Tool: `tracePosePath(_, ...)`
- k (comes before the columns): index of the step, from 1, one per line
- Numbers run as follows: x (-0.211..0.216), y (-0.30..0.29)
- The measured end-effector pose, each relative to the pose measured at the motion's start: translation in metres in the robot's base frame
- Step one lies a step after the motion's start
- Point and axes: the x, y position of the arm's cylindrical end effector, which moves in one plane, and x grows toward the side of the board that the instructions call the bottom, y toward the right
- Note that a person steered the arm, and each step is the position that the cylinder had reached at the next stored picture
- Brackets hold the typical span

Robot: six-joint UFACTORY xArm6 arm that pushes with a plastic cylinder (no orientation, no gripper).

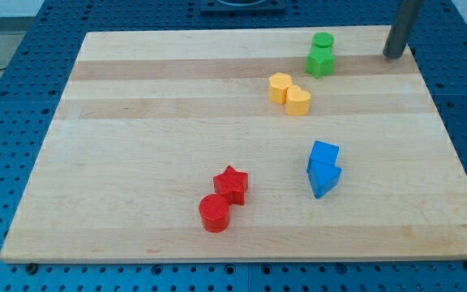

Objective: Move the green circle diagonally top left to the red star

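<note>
The green circle [323, 40] sits near the view's top right of the wooden board [136, 162], touching a green star [319, 62] just below it. The red star [232, 184] lies low in the middle of the board, with a red circle [215, 213] touching it at its lower left. My tip [393, 57] rests on the board at the view's top right, to the right of the green circle and apart from it by a clear gap.
A yellow hexagon [280, 87] and a yellow heart [298, 101] touch each other below and left of the green blocks. Two blue blocks [323, 168] stand together at the right of the middle. The board lies on a blue perforated table [6, 122].
</note>
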Motion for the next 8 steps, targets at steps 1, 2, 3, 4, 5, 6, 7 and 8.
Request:
tracePosePath(1, 0.000, 0.006)
tracePosePath(2, 0.000, 0.006)
tracePosePath(3, -0.001, 0.007)
tracePosePath(4, -0.003, 0.007)
tracePosePath(5, -0.018, 0.007)
tracePosePath(6, -0.018, 0.007)
tracePosePath(7, 0.024, 0.009)
tracePosePath(8, 0.064, -0.004)
